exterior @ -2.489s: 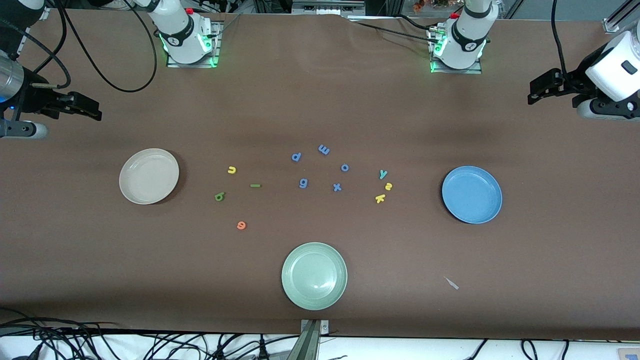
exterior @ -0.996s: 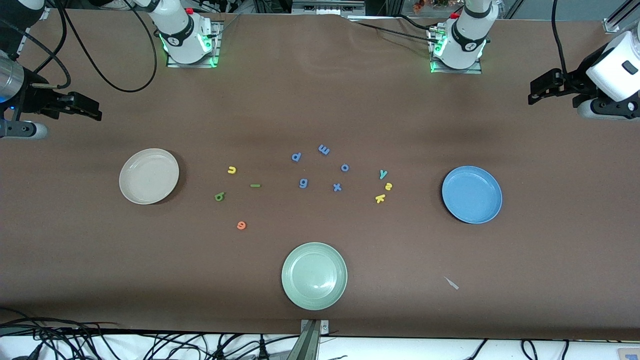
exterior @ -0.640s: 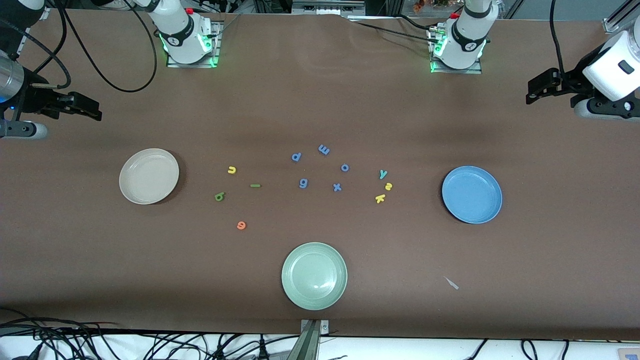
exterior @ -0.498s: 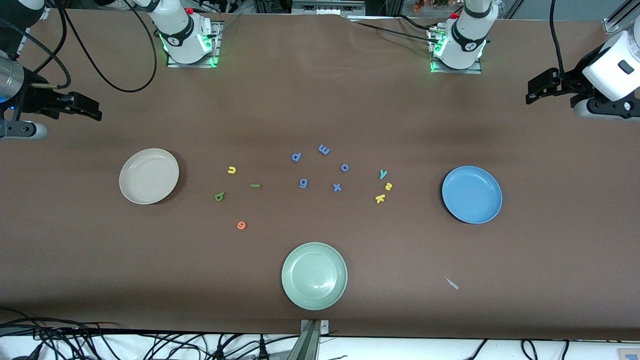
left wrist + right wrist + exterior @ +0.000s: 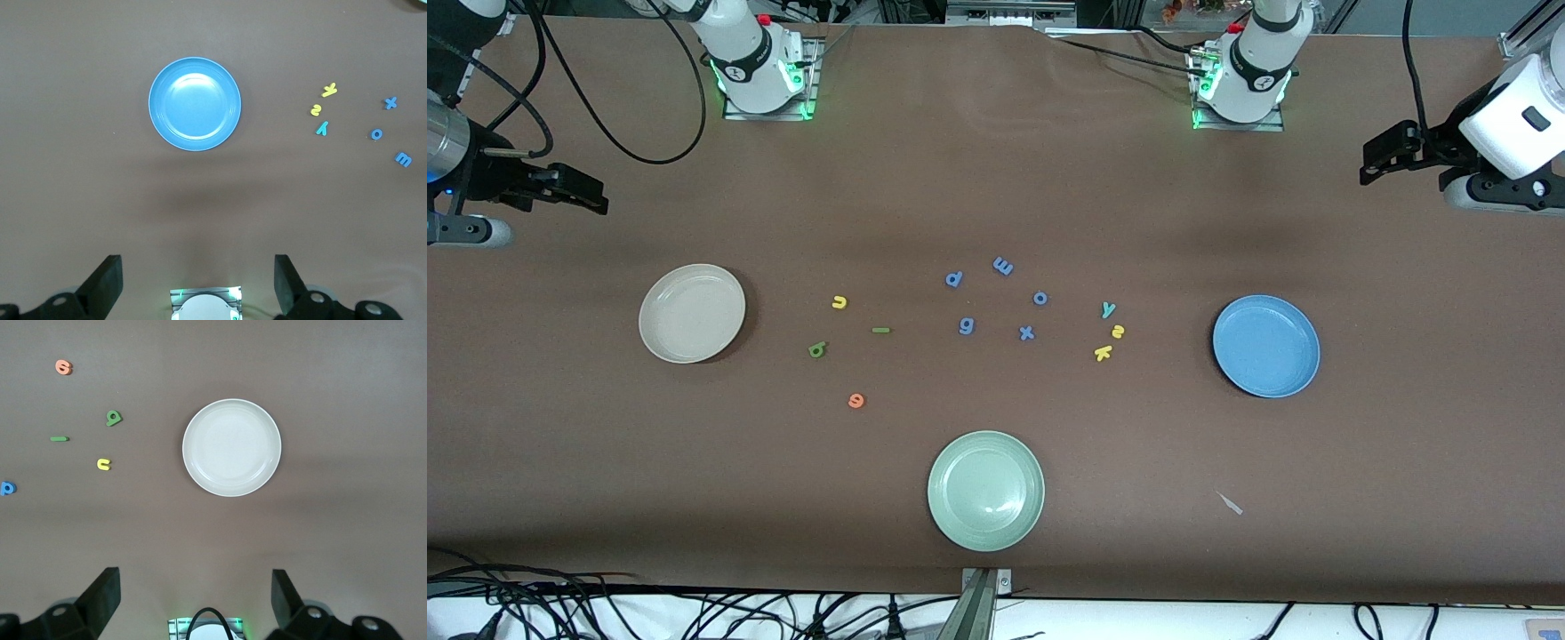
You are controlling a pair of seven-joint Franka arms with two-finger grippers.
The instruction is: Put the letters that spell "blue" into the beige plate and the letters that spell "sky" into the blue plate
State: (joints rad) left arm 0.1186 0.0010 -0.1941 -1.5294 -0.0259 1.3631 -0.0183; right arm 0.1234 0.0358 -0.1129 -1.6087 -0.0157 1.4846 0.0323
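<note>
The beige plate (image 5: 692, 313) (image 5: 231, 447) lies toward the right arm's end. Beside it lie the yellow u (image 5: 839, 302), green bar l (image 5: 880, 330), dark green b (image 5: 817, 349) and orange e (image 5: 856, 401). The blue plate (image 5: 1265, 346) (image 5: 194, 103) lies toward the left arm's end, with the teal y (image 5: 1108, 309), yellow s (image 5: 1118, 332) and yellow k (image 5: 1103, 353) beside it. Both plates hold nothing. My right gripper (image 5: 583, 196) (image 5: 195, 597) hangs open over bare table at its end. My left gripper (image 5: 1383, 160) (image 5: 198, 280) hangs open over bare table at its end.
Several blue-violet letters (image 5: 1002, 265) lie scattered mid-table between the two letter groups. A pale green plate (image 5: 985, 490) sits nearest the front camera. A small pale scrap (image 5: 1231, 503) lies beside it toward the left arm's end. Cables (image 5: 605, 133) trail near the right arm's base.
My left arm's hand has crept slightly toward the table's middle. The right arm, the letters and the plates have not moved.
</note>
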